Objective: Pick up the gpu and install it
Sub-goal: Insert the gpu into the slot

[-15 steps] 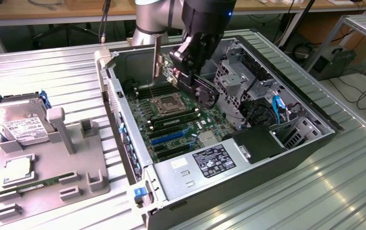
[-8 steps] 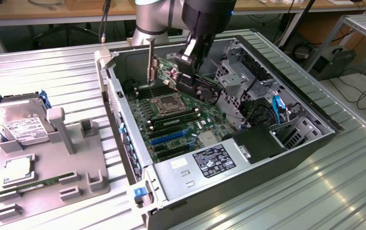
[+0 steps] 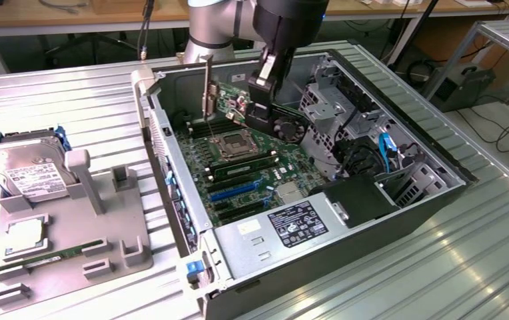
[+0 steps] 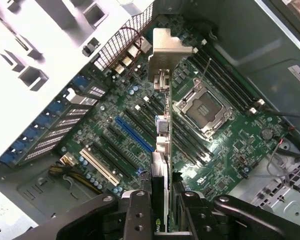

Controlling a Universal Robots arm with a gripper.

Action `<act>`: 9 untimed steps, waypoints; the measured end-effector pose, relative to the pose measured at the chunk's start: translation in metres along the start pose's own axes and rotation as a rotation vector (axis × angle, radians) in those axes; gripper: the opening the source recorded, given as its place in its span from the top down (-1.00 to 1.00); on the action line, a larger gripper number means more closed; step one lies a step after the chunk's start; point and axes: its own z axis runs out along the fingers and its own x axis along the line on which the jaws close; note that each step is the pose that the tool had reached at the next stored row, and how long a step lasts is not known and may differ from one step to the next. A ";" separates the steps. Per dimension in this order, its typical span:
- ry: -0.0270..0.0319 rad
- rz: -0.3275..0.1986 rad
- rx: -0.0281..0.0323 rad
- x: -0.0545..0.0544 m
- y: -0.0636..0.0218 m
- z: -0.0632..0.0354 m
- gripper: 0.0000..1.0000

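The gpu (image 3: 230,100), a green card with a silver end bracket (image 3: 208,93), hangs on edge above the motherboard (image 3: 246,173) inside the open computer case. My gripper (image 3: 260,100) is shut on the card's middle. In the wrist view I see the gpu (image 4: 161,145) edge-on between my fingers (image 4: 140,215), with my gripper (image 4: 163,220) closed on it and the bracket (image 4: 167,47) at its far end. The card is over the row of expansion slots, beside the blue slot (image 4: 134,134), and apart from the board.
The CPU socket (image 3: 235,143) and memory slots lie close by the card. The case wall (image 3: 161,147) with its rear slot openings stands at the bracket end. A drive cage (image 3: 326,107) and power supply (image 3: 299,223) crowd the case. A grey fixture (image 3: 76,233) holds a hard drive (image 3: 23,170).
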 end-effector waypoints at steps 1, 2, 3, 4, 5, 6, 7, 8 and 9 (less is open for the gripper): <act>0.0000 -0.003 -0.0001 0.000 0.0000 0.0000 0.47; 0.0001 -0.007 -0.0003 0.000 0.0000 0.0000 0.47; 0.0002 -0.011 -0.0003 0.000 0.0000 0.0000 0.47; 0.0003 -0.015 -0.0004 0.000 0.0000 0.0000 0.47; 0.0004 -0.019 -0.0005 0.000 0.0000 0.0000 0.47; 0.0004 -0.022 -0.0006 0.000 0.0000 0.0000 0.47; 0.0005 -0.026 -0.0007 0.000 0.0000 0.0000 0.47; 0.0006 -0.031 -0.0008 0.000 0.0000 0.0000 0.47; 0.0007 -0.035 -0.0010 0.000 0.0000 0.0000 0.47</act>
